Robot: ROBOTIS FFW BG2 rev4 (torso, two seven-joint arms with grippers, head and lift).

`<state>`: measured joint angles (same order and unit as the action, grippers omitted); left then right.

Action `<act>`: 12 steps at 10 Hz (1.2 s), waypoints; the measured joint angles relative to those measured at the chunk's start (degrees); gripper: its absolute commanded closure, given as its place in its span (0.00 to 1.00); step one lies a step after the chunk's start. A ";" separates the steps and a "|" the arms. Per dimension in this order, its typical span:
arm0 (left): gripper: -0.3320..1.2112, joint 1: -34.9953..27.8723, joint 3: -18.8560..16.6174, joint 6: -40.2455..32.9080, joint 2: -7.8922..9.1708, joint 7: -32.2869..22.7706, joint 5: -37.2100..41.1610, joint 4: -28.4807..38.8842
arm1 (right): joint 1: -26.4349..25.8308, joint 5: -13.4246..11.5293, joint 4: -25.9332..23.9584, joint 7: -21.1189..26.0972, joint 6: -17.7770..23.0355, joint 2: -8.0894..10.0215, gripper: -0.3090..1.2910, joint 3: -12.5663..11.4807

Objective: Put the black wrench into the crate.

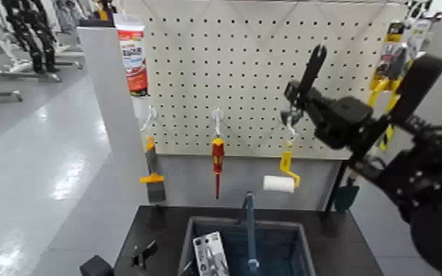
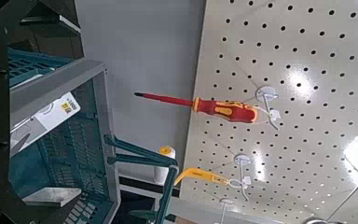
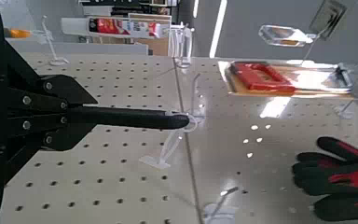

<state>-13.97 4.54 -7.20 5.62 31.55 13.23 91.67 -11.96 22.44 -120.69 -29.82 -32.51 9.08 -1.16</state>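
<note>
The black wrench [image 1: 313, 67] stands nearly upright in front of the white pegboard [image 1: 253, 51], above the paint roller's white hook. My right gripper [image 1: 298, 94] is shut on it. In the right wrist view the wrench [image 3: 135, 119] runs out from the dark fingers [image 3: 47, 103] toward a peg on the board. The crate [image 1: 191, 242] sits on the dark table below, its blue bar handle [image 1: 250, 227] across the middle. The left wrist view shows its ribbed wall [image 2: 70, 149] close by. My left gripper [image 1: 143, 254] is low, left of the crate.
On the pegboard hang a red-and-yellow screwdriver [image 1: 217, 158], a yellow scraper [image 1: 153, 175], a paint roller [image 1: 283, 180] and yellow-handled pliers [image 1: 384, 82]. A packaged item [image 1: 211, 254] lies in the crate. A red-and-black glove [image 3: 340, 177] hangs on the board.
</note>
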 measured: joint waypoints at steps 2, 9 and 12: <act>0.28 -0.03 0.00 -0.01 0.05 0.00 -0.05 0.06 | 5.85 0.99 1.09 1.73 -1.92 -1.03 0.94 -1.16; 0.28 -0.17 -0.32 -0.10 0.31 0.00 -0.05 0.19 | 15.22 -2.21 11.67 2.25 -6.03 -1.61 0.94 -0.39; 0.28 -0.15 -0.32 -0.10 0.33 0.00 0.00 0.18 | 15.76 -4.22 15.66 1.00 -6.58 -1.57 0.94 0.97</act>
<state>-14.12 4.22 -7.30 5.95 31.55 13.23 91.85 3.80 18.22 -105.03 -28.81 -39.09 7.50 -0.18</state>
